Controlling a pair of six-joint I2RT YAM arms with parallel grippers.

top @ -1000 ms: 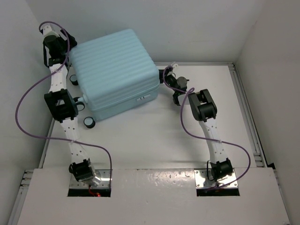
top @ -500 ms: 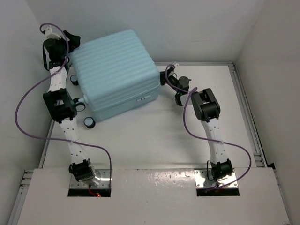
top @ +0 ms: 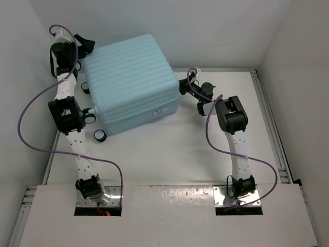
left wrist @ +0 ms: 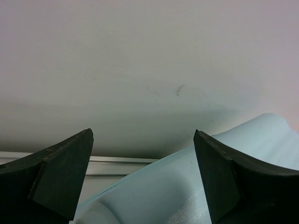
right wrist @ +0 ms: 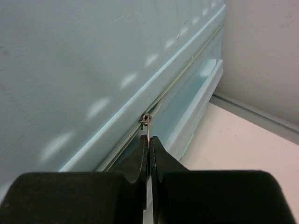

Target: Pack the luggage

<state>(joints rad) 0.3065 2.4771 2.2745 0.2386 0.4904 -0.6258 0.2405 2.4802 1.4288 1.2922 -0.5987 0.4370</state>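
Your luggage (top: 128,77) lies closed on its side at the far left of the table (top: 169,149), its back corner close to the wall (left wrist: 140,56). It is a pale aqua hard-shell suitcase. Along its left edge sit small black wheels (top: 98,135) with pale hubs. Fine ribs cross the broad top shell, and a small pale fitting (top: 159,110) sits on the near side face. A zip seam runs along the right side.

Your left gripper (top: 85,43) hovers at the case's far-left corner. Its fingers (left wrist: 60,177) are spread wide with nothing between them, and the left wrist view shows only a rounded slice of shell (left wrist: 187,186) below. Whether that gripper touches the shell, you cannot tell from either view.

On the right, your right gripper (top: 184,87) is pressed together on the thin metal zipper pull (right wrist: 147,128). The pull hangs from the seam on the right side of the case (right wrist: 70,70). The overhead view hides this grip behind the wrist.

The shell halves meet all round, so the lining and any contents are out of sight.
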